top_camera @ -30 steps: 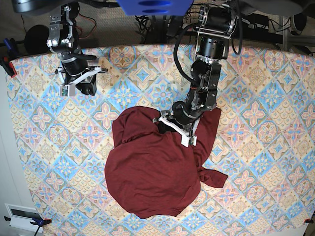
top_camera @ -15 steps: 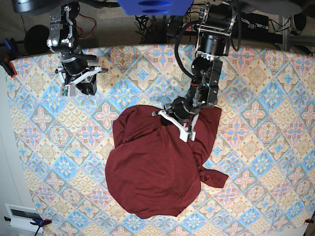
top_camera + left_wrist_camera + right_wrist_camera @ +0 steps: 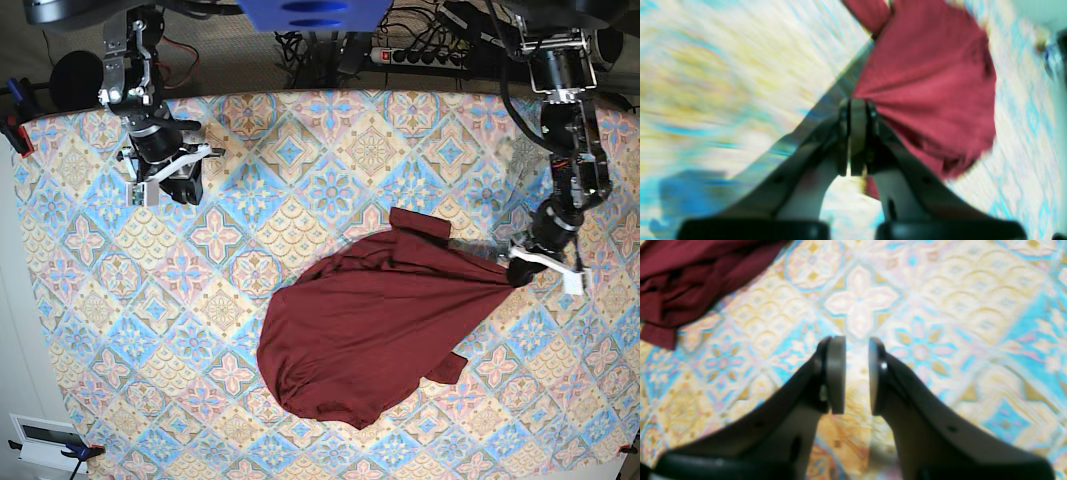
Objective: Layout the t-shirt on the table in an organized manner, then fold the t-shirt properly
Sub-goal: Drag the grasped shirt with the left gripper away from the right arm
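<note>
The dark maroon t-shirt (image 3: 370, 330) lies crumpled on the patterned table (image 3: 300, 150), drawn out into a taut point toward the right. My left gripper (image 3: 522, 270) holds that point, shut on the fabric near the table's right side. The blurred left wrist view shows its pads (image 3: 870, 115) pinched together on the t-shirt (image 3: 933, 83), with folds fanning out from them. Far from the garment at the back left, my right gripper (image 3: 160, 182) hangs over bare cloth. In its wrist view the right gripper (image 3: 856, 346) is open and empty, with the t-shirt (image 3: 690, 273) at the top left corner.
A power strip and cables (image 3: 420, 55) lie beyond the table's far edge. Clamps (image 3: 15, 130) grip the left edge. A white box (image 3: 40, 440) sits off the front left corner. A blue mount (image 3: 315, 12) overhangs the back middle.
My left gripper closed on the t-shirt near the middle and swept far to the right, dragging and stretching the garment with it. The right arm has barely moved.
</note>
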`<state>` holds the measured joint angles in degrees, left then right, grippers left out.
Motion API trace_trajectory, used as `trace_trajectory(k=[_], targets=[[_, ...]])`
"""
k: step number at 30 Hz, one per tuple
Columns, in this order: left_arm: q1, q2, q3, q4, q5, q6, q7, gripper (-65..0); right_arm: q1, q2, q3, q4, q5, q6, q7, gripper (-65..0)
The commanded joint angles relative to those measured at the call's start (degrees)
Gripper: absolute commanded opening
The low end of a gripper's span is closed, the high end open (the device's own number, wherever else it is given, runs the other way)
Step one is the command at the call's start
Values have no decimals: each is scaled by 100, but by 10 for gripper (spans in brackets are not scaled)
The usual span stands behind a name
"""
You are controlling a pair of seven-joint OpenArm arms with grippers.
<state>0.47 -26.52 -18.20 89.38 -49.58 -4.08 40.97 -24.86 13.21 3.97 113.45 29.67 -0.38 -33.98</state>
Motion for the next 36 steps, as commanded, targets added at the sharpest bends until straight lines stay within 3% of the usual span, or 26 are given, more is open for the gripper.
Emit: trace_trajectory(k=[1,8,13,15,19,23,26,31,36], targets=[[-51,-209,-251,-2,-40,-1,-128,-650,55,37,-32,97,35,34,141,-532],[-95,-860,-1341,-908,-13,-1,-145,-650,231,37,-463,88,35,34,132,-531],[-236,-948,-1455,-1593,-13,-1,-128,-645,390,37,-885,79,35,43,132,-531],[-122,-939,-1455,-1602,-13,-1,-128,-623,407,37,-1016,35,26,95,132,-530],[300,-904,-1455,-1409,-57,-1,-119,-528,688,37,-1280,-114,26,500,132,-530],[924,-596,-1464,-653,-66,-1,-119,-395,935,37,-1482,-255,26,500,132,-531],[1575,-271,-1464,323,-66,-1,-119,-343,1102,37,-1544,-431,26,500,132,-532],[2234,371,-1429,1448,-57,-1,-22,-340,1172,37,-1544,-518,26,500,132,-532],[2015,863,-1165,1114,-22,-1,347,-339,1207,37,-1544,-518,26,500,114,-531]])
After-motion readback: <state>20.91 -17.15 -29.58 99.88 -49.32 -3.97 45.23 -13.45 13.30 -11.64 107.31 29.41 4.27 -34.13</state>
